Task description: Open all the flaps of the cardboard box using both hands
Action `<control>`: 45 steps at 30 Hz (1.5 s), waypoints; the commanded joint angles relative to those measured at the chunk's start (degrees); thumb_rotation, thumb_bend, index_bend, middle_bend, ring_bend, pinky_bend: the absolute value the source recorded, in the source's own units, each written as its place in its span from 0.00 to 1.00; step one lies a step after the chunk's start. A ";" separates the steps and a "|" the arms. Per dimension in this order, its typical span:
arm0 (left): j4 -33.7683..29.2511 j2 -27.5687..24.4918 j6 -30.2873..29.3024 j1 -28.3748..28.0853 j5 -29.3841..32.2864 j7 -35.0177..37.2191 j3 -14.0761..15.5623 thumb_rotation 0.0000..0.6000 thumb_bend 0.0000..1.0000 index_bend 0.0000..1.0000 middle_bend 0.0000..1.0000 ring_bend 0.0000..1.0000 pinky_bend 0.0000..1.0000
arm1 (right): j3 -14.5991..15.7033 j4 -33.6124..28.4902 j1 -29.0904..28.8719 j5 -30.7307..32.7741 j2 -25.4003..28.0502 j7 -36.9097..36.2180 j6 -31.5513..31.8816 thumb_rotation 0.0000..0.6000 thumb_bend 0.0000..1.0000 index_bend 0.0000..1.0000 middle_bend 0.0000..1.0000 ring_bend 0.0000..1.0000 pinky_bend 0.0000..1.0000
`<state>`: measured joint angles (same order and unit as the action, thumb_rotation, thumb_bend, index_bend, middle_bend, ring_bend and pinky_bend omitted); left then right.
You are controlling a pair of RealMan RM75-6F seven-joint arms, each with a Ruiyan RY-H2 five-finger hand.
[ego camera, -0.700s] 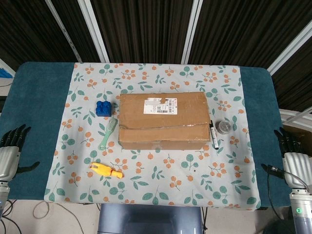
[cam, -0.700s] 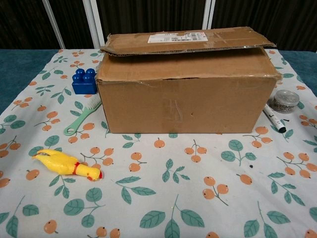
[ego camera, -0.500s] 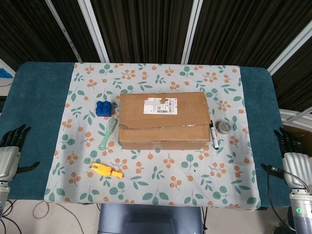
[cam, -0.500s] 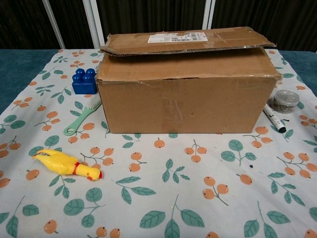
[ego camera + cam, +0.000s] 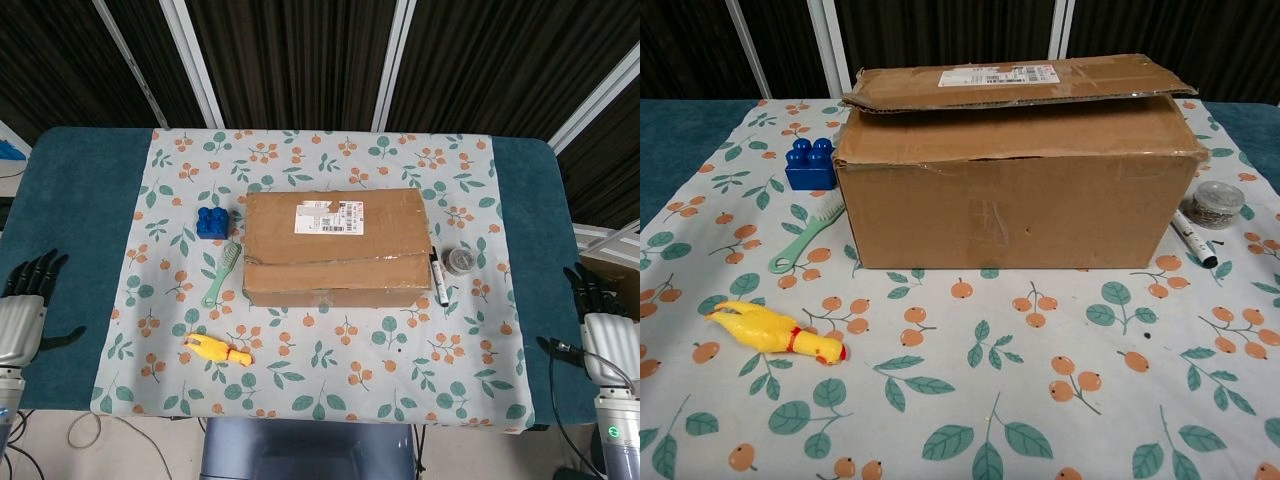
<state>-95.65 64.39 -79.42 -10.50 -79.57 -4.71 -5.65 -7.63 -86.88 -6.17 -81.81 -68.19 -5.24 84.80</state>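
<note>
Both of your hands are parked way out at the near corners of the table, so nothing has really started yet. Your left hand [image 5: 22, 315] sits over the teal edge with its fingers fanned out and nothing in it, and your right hand [image 5: 606, 335] mirrors it on the other side, fingers apart as far as I can see, also holding nothing. Neither one shows up in the chest view at all.

The cardboard box [image 5: 335, 247] sits in the middle of the flowery tablecloth [image 5: 330, 380], well apart from both hands. From the chest view the far top flap [image 5: 1010, 82] is already lifted a bit off the near flap [image 5: 1015, 132], and a gap shows between them along the front edge. That gap looks like your easiest way in.

So you're at the reach-in step, I'd say. You need to bring both hands in toward the box from either side and get fingertips under that loose flap, then fold it back, then do the near one, then whatever side flaps hide underneath (can't see those yet).

Watch the clutter: a blue block [image 5: 211, 222] and a green brush [image 5: 222, 272] sit just beside the box's left end, a black marker [image 5: 438, 277] and a little round tin [image 5: 460, 261] by the right end. A rubber chicken [image 5: 215, 349] lies out front.
</note>
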 commanded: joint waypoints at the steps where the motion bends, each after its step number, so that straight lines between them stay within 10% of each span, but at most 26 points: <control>1: -3.62 -1.06 1.26 -2.08 0.62 -1.83 -1.91 1.00 0.01 0.00 0.00 0.00 0.05 | -0.11 -0.02 -0.07 0.33 -0.04 -0.15 -0.36 1.00 0.12 0.00 0.00 0.00 0.20; 13: -11.72 3.33 13.28 -18.47 13.46 -16.38 -12.19 1.00 0.07 0.00 0.00 0.00 0.05 | -0.50 -0.03 -0.31 1.98 0.00 -1.71 -2.09 1.00 0.12 0.00 0.00 0.00 0.20; 45: -7.12 16.62 15.98 -35.70 27.65 -30.59 -13.20 1.00 0.13 0.00 0.00 0.00 0.05 | -0.92 -0.57 0.17 2.87 0.55 -3.29 -2.22 1.00 0.12 0.00 0.00 0.00 0.20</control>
<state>-103.18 80.61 -63.43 -45.81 -52.28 -35.11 -18.98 -8.55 -87.45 -6.01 -78.94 -67.64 -8.52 82.58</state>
